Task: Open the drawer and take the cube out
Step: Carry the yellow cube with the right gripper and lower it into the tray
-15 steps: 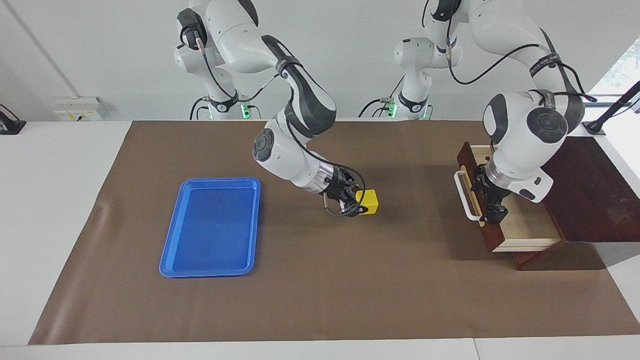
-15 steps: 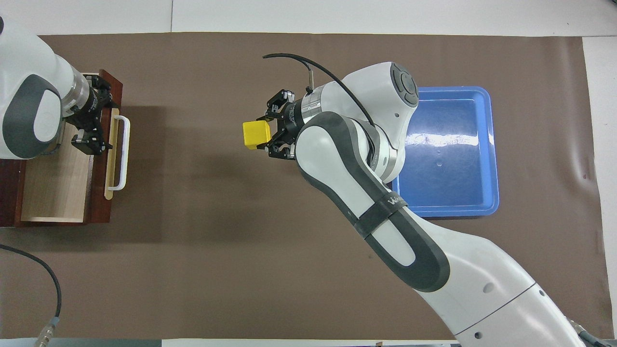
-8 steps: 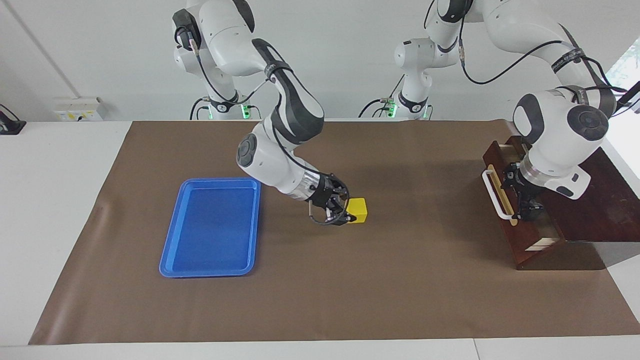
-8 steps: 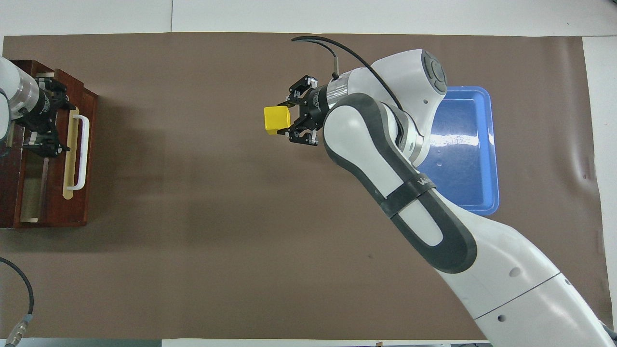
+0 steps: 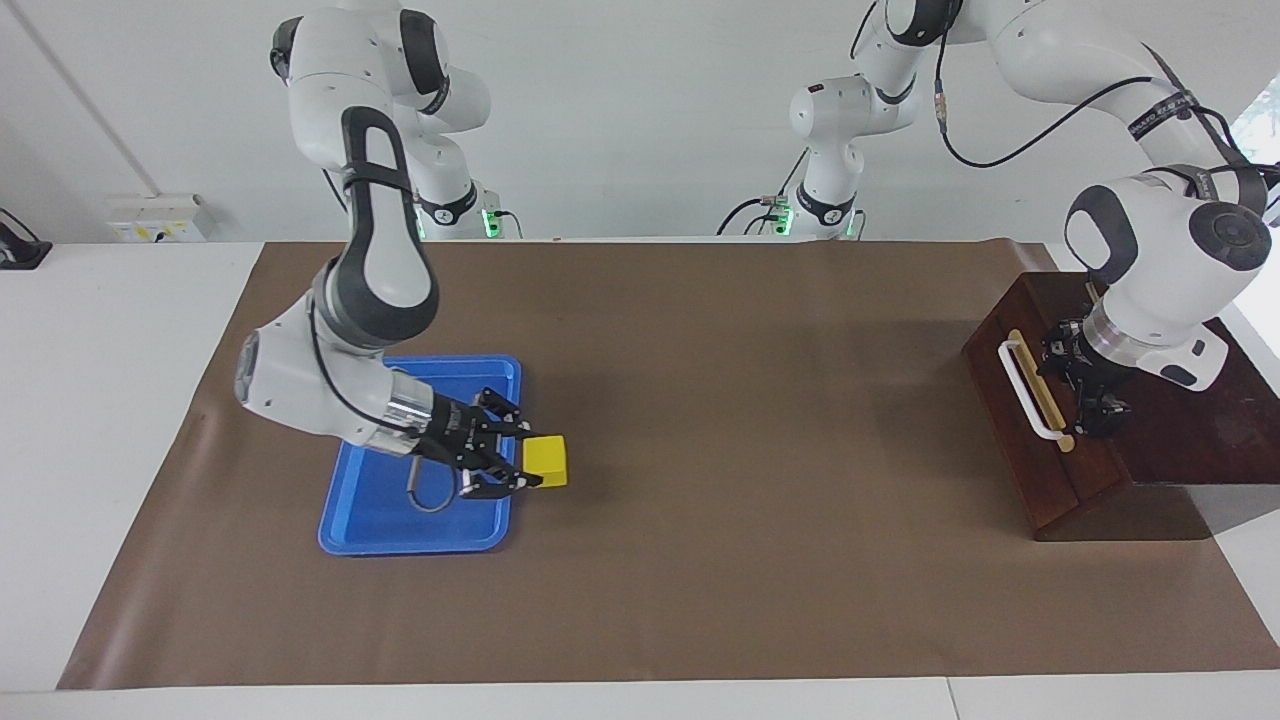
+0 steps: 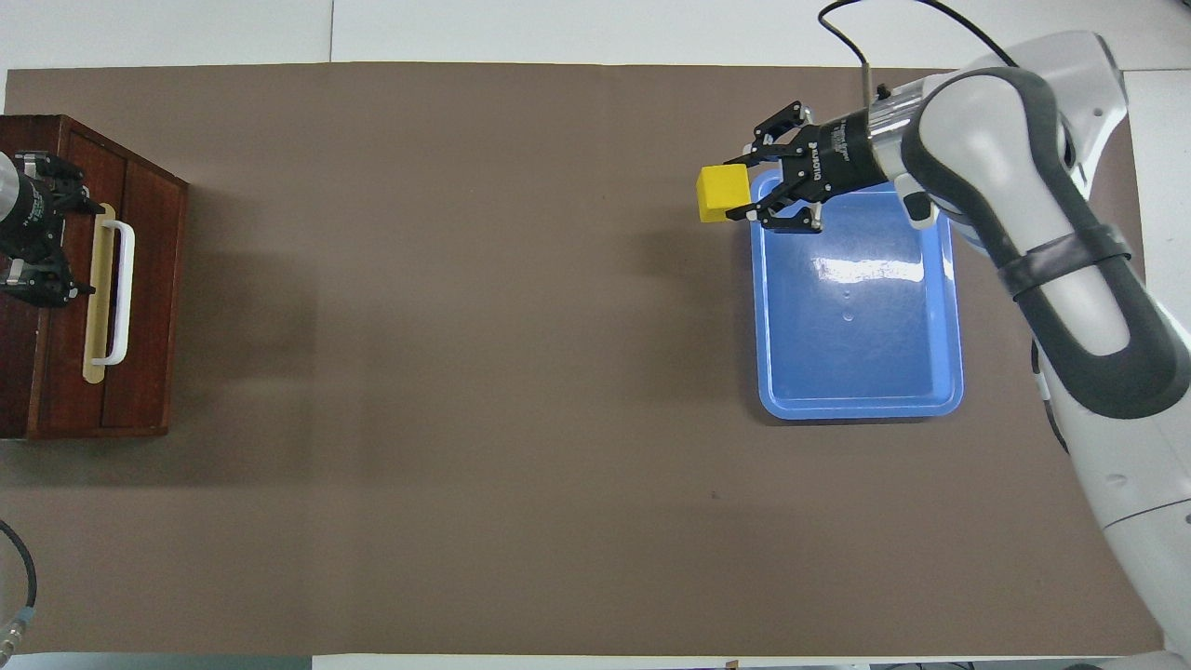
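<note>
Right jaws (image 5: 522, 468) grip one cube (image 5: 546, 461).

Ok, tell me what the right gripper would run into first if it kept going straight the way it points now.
The right gripper, shut on the cube, points down at a slant toward the left arm's end of the table. That line runs into the brown mat first, well short of the closed drawer, though height is hard to judge.
</note>
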Robot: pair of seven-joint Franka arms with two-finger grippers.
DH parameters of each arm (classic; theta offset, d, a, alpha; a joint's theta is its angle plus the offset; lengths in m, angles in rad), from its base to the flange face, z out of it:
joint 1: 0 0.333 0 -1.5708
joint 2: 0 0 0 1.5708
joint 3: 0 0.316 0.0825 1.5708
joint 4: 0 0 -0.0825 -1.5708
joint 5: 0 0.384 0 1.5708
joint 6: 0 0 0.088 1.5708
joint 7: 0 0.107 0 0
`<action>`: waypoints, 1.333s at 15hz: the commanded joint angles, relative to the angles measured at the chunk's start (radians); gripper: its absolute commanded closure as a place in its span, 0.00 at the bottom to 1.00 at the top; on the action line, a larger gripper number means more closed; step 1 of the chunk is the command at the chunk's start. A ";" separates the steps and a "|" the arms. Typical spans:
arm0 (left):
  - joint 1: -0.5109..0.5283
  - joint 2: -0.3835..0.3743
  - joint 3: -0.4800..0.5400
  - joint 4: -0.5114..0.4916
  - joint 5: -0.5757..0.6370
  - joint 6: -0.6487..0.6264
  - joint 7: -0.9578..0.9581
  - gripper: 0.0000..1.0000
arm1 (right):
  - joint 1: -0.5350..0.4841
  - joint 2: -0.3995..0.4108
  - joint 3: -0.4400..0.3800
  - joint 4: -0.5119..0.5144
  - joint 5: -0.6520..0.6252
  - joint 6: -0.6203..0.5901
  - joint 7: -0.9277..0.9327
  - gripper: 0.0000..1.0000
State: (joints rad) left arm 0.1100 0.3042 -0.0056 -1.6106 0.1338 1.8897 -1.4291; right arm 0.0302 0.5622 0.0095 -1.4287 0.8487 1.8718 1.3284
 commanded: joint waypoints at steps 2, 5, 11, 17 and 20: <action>-0.021 -0.046 0.007 -0.019 0.033 -0.007 0.119 0.00 | -0.137 -0.027 0.006 -0.058 0.016 -0.077 -0.083 1.00; -0.038 -0.094 0.003 -0.017 0.026 -0.046 0.330 0.00 | -0.209 -0.073 0.004 -0.179 0.015 -0.085 -0.208 1.00; -0.039 -0.234 -0.002 -0.020 -0.074 -0.216 0.867 0.00 | -0.162 -0.070 -0.010 -0.207 0.010 0.019 -0.175 1.00; -0.116 -0.278 -0.010 -0.038 -0.097 -0.337 1.057 0.00 | -0.131 -0.051 -0.006 -0.256 0.015 0.150 -0.178 1.00; -0.113 -0.339 -0.010 -0.084 -0.128 -0.359 1.202 0.00 | -0.133 -0.028 -0.005 -0.254 0.023 0.153 -0.221 1.00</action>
State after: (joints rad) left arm -0.0003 0.0409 -0.0284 -1.6320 0.0397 1.5512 -0.3168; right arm -0.0922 0.5281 -0.0005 -1.6713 0.8487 2.0162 1.1488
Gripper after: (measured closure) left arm 0.000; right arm 0.441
